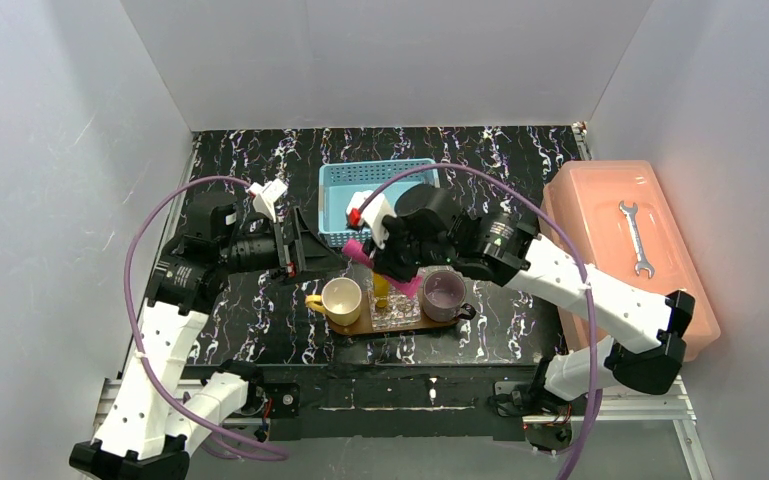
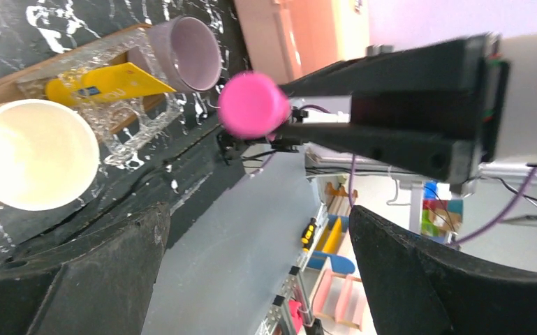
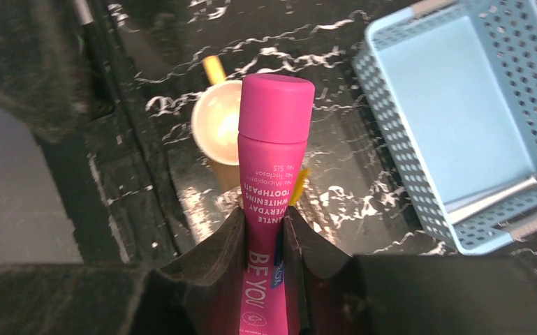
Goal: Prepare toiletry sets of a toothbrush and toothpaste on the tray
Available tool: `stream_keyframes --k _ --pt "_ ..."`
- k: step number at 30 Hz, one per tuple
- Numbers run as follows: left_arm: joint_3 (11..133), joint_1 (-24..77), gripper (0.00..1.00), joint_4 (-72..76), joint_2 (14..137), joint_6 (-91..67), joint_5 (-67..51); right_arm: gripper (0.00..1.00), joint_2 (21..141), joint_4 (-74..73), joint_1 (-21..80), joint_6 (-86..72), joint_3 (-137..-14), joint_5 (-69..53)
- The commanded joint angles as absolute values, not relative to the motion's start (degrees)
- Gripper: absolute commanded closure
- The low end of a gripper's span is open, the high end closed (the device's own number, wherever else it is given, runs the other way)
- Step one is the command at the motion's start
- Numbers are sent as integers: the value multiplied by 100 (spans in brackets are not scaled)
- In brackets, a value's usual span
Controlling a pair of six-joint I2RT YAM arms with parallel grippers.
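Observation:
My right gripper (image 3: 264,223) is shut on the magenta-pink toothpaste (image 3: 274,160), cap pointing away from it, in the air above the tray (image 1: 360,327). On that dark-brown tray stand a cream cup (image 1: 341,300), a clear glass (image 1: 396,310) holding the yellow toothpaste (image 1: 381,290), and a purple cup (image 1: 443,293). The left gripper (image 1: 318,252) hovers open and empty just left of the pink cap (image 2: 251,105). A pale toothbrush (image 3: 492,199) lies in the blue basket (image 3: 461,139).
The light-blue basket (image 1: 375,195) sits behind the tray. A salmon-pink box (image 1: 610,250) with a wrench (image 1: 637,238) on its lid fills the right side. Grey walls close in the table on three sides.

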State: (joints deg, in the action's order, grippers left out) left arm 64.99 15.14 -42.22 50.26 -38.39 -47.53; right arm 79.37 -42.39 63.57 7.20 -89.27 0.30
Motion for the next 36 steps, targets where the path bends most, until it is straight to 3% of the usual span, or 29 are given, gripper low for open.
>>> stream_keyframes --k 1,4,14,34,36 --pt "6449 1511 1 -3863 4899 -4165 -5588 75 7749 -4122 6807 817 -8974 -241" --pt "6352 1506 1 -3841 4882 -4180 -5765 75 7765 -4060 7069 832 -8997 -240" --pt "5918 1510 15 -3877 4819 -4080 -6195 73 8011 -4122 7489 986 -9307 -37" --pt "5586 1511 51 -4068 4809 -3510 -6788 70 8341 -4213 7747 1133 -9681 197" --pt "5558 1507 59 -4069 4802 -3483 -6830 70 8354 -4211 7763 1146 -9694 253"
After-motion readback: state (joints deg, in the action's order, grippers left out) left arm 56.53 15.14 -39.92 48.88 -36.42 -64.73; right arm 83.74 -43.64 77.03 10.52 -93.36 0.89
